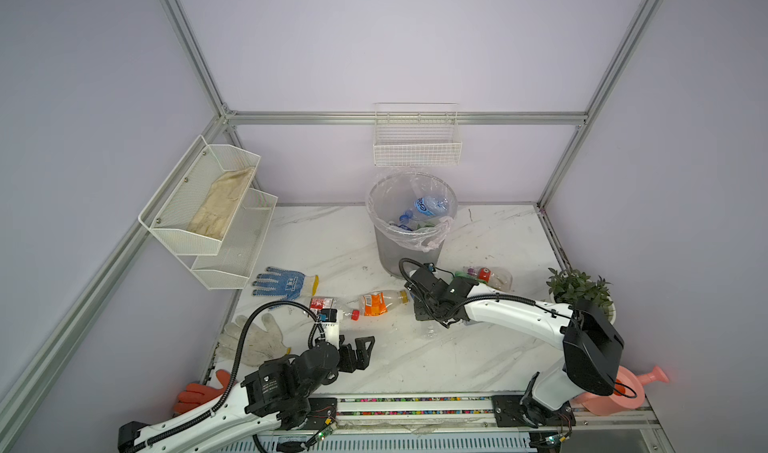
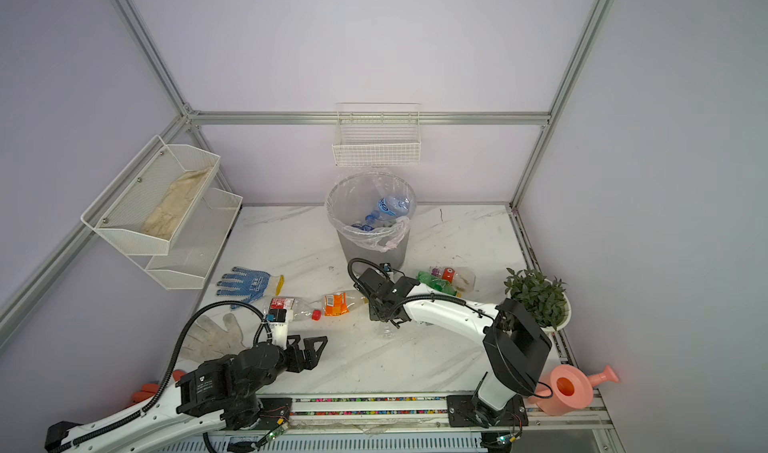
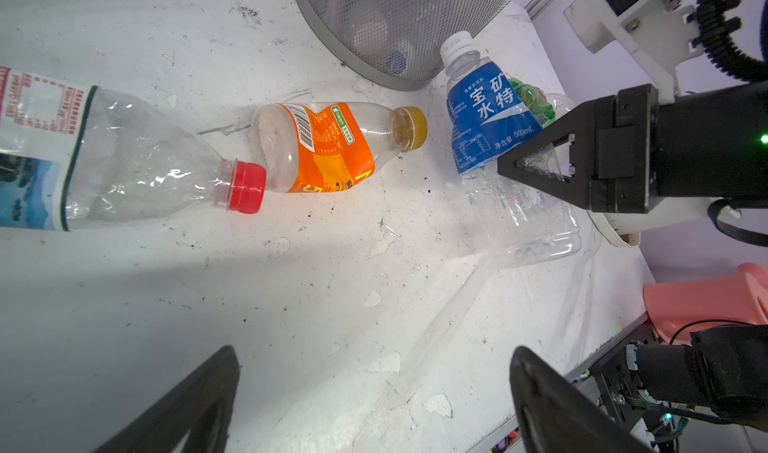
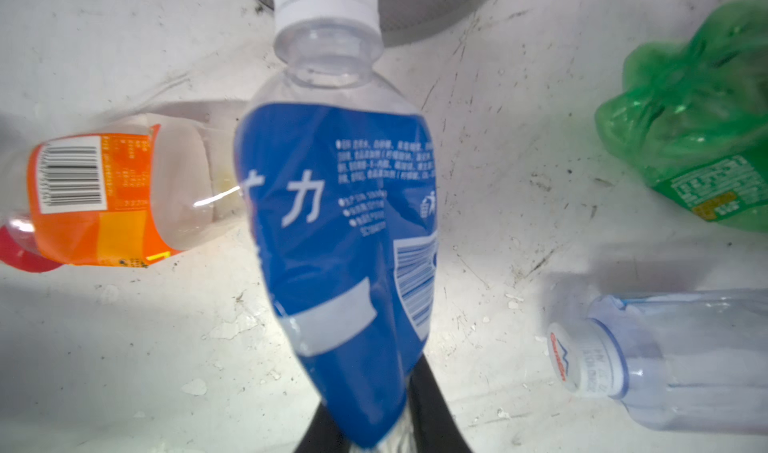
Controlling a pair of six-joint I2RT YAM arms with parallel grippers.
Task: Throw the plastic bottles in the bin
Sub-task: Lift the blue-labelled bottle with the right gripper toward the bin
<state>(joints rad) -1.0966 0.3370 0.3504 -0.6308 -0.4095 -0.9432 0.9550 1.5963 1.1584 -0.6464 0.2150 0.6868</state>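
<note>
My right gripper is shut on a crushed blue-labelled bottle with a white cap, low over the table in front of the bin. The bin holds several bottles. An orange-labelled bottle and a red-capped clear bottle lie left of it. A green bottle, a red-labelled one and a clear one lie to the right. My left gripper is open and empty, near the front.
A blue dotted glove, a white glove and an orange glove lie at the left. White wire baskets hang on the walls. A potted plant and a pink watering can stand at the right.
</note>
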